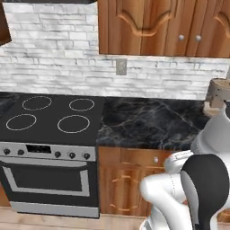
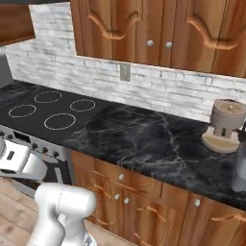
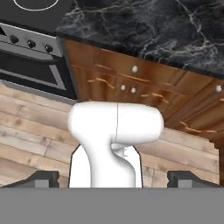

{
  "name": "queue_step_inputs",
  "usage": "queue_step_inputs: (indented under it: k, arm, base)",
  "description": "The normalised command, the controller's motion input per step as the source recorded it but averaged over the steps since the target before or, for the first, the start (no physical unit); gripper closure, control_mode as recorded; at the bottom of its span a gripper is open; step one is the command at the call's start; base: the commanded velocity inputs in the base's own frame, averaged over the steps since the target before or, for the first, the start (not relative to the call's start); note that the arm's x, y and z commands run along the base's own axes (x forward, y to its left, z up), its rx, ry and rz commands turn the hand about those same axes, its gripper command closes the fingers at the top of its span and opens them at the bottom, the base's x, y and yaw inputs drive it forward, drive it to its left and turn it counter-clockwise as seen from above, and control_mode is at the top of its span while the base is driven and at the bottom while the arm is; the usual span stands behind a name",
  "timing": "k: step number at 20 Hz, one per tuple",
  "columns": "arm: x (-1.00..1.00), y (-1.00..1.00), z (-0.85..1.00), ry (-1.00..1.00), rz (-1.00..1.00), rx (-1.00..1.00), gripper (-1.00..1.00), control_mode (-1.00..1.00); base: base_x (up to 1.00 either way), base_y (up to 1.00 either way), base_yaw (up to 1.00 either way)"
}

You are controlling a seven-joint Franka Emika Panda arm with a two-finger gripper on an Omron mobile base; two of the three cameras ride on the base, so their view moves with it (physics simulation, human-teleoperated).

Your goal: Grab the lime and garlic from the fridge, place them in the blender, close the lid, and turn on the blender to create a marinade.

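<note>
In the hand view my gripper (image 3: 114, 179) is open. Its two dark fingertips (image 3: 41, 178) stand far apart at the bottom, with nothing held between them. The hand is high above the wooden floor, and looks down at the lower cabinets (image 3: 144, 87) and the counter's edge. The lime, the garlic, the fridge and the lid are out of view. A tall grey thing (image 2: 239, 166) is cut off by the right edge of the right base view, beside the coffee machine. I cannot tell whether it is the blender.
A black stove (image 1: 49, 119) with round burner rings and an oven door stands at the left. A black marble counter (image 2: 158, 139) runs to its right, with a tan coffee machine (image 2: 226, 125) at the far end. Wooden wall cabinets (image 2: 158, 29) hang above.
</note>
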Motion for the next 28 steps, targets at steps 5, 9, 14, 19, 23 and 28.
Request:
queue_step_inputs:
  k: [5, 9, 14, 19, 23, 28]
  arm:
    - [0.0, 0.0, 0.0, 0.0, 0.0, 0.0, -1.0, 1.0]
    - [0.0, 0.0, 0.0, 0.0, 0.0, 0.0, -1.0, 1.0]
    - [0.0, 0.0, 0.0, 0.0, 0.0, 0.0, -1.0, 1.0]
    - [0.0, 0.0, 0.0, 0.0, 0.0, 0.0, -1.0, 1.0]
    - [0.0, 0.0, 0.0, 0.0, 0.0, 0.0, -1.0, 1.0]
    - [0.0, 0.0, 0.0, 0.0, 0.0, 0.0, -1.0, 1.0]
  base:
    - [-0.27, 1.0, 0.73]
    - [-0.24, 1.0, 0.75]
    - [-0.1, 1.0, 0.68]
    - [0.75, 0.75, 0.38]
    - [1.0, 0.71, 0.06]
    - [1.0, 0.98, -0.06]
